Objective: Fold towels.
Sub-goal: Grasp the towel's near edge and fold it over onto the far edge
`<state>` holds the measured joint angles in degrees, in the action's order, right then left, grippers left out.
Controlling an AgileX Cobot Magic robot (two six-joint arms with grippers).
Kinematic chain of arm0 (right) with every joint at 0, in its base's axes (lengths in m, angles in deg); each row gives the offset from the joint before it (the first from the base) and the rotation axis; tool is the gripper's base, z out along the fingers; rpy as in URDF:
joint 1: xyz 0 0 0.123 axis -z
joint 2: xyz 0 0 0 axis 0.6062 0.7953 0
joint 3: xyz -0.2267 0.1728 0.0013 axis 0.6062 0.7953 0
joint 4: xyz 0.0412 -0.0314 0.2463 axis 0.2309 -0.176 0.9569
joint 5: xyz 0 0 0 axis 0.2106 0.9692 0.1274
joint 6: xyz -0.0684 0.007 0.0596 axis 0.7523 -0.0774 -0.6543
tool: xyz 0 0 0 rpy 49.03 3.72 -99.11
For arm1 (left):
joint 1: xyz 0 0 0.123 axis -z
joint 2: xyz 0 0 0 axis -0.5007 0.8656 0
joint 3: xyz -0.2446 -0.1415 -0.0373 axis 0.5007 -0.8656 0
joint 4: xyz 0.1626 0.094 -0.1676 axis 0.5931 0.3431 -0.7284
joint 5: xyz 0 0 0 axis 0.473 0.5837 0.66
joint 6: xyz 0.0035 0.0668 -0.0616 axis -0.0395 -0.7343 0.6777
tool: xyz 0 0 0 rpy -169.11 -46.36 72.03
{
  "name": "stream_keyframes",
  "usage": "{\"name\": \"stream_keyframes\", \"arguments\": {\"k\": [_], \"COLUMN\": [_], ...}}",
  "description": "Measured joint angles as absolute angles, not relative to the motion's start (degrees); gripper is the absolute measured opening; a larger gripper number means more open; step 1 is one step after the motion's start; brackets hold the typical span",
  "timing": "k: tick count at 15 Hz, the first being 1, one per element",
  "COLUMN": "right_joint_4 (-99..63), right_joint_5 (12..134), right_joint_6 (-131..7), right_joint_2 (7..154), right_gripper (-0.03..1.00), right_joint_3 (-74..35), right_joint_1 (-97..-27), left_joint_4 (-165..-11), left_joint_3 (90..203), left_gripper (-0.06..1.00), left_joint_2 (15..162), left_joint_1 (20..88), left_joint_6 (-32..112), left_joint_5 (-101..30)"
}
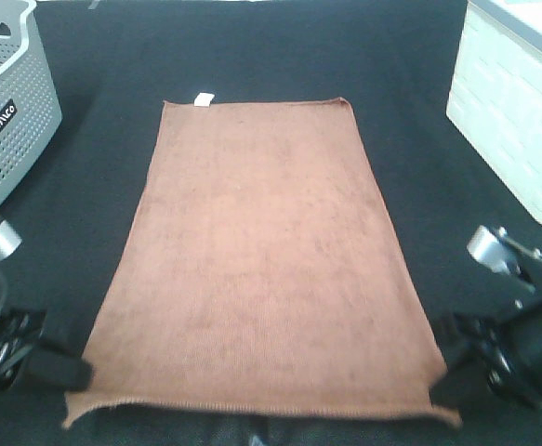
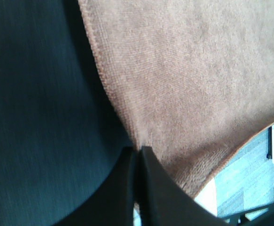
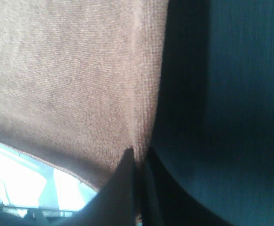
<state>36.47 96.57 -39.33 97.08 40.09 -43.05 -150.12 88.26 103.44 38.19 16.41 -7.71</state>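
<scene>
the reddish-brown towel [image 1: 261,260] lay spread flat and lengthwise on the black table cover [image 1: 410,84], with its small white tag [image 1: 203,98] on the far short edge and its near short edge at the table's front. the two near corners looked slightly drawn outward, most likely because each was pinched. the left gripper [image 1: 77,372] had its jaws pressed together on the towel's near-left edge, and the left wrist view showed the hem running straight into the closed tips. the right gripper [image 1: 445,376] was likewise clamped tight on the near-right edge, with cloth caught between its tips. holding both near corners at once probably served to keep that edge taut, so it could be carried toward the tagged end without bunching. judging from the flat cloth, the fold itself had not yet begun. farther out, a grey perforated basket [image 1: 10,111] stood at the far left and a white bin [image 1: 517,111] at the far right, both well apart from the towel.
</scene>
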Motion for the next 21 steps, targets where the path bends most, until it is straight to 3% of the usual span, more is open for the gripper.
{"name": "stream_keyframes", "arguments": {"k": [8, 13, 21], "right_joint_4": [36.6, 32.5, 15.8], "right_joint_5": [97.1, 99.7, 102.0], "right_joint_6": [-39.4, -43.2, -56.1], "right_joint_2": [94.2, 95.1, 112.9], "right_gripper": [0.00, 0.00, 0.00], "right_joint_3": [43.0, 27.2, -8.9], "right_joint_1": [-43.0, -43.0, -43.0], "left_joint_4": [-150.5, -145.3, -136.7], "left_joint_3": [83.4, 94.7, 126.8], "left_gripper": [0.00, 0.00, 0.00], "left_joint_2": [99.0, 103.2, 120.1], "left_joint_1": [38.2, 38.2, 38.1], "left_joint_6": [16.5, 25.0, 32.1], "left_joint_5": [-8.9, -8.7, -12.7]}}
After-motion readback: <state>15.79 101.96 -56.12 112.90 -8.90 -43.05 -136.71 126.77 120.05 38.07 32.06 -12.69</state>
